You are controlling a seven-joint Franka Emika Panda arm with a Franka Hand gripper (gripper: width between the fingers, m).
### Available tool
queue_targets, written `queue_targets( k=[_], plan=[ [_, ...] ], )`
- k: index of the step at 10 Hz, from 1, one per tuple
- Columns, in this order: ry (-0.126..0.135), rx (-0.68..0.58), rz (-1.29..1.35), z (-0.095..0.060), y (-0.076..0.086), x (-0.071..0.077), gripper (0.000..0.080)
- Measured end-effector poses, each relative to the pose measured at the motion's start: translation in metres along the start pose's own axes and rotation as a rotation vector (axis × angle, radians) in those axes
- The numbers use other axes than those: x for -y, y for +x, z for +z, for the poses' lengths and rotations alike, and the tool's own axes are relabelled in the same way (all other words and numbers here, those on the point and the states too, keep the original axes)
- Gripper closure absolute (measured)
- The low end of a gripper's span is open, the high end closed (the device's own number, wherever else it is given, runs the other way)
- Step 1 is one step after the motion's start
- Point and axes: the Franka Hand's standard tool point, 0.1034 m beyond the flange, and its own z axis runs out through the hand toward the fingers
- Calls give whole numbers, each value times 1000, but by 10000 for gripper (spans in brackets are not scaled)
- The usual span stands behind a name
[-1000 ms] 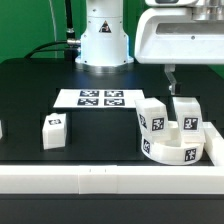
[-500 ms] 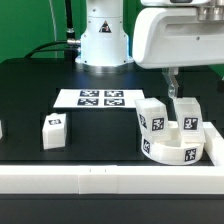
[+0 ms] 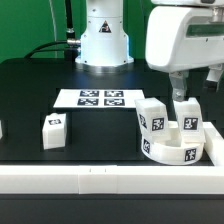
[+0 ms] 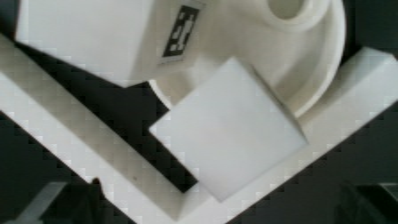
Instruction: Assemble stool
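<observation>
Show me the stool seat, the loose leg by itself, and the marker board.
seat (image 3: 172, 154): exterior view, front side wall.
loose leg (image 3: 52, 135): exterior view, front face.
marker board (image 3: 100, 98): exterior view, its middle.

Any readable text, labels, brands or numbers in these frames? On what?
No words, brands or numbers can be read in either view.
There are only black-and-white square tags, which are patterns and not text: four on the marker board, one on the loose leg, several on the seat, and two on the left leg and one on the right leg by it (exterior view's sides).
Wrist view: one tag on a leg, blurred.
</observation>
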Motion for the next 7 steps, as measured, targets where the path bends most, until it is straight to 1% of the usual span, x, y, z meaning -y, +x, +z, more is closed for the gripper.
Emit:
queue_targets(
  k=[5,7],
  plan=[
    [-30,44,-390,3,-4,-2,151],
    [-23,54,-395,11,-6,1,151]
  ],
)
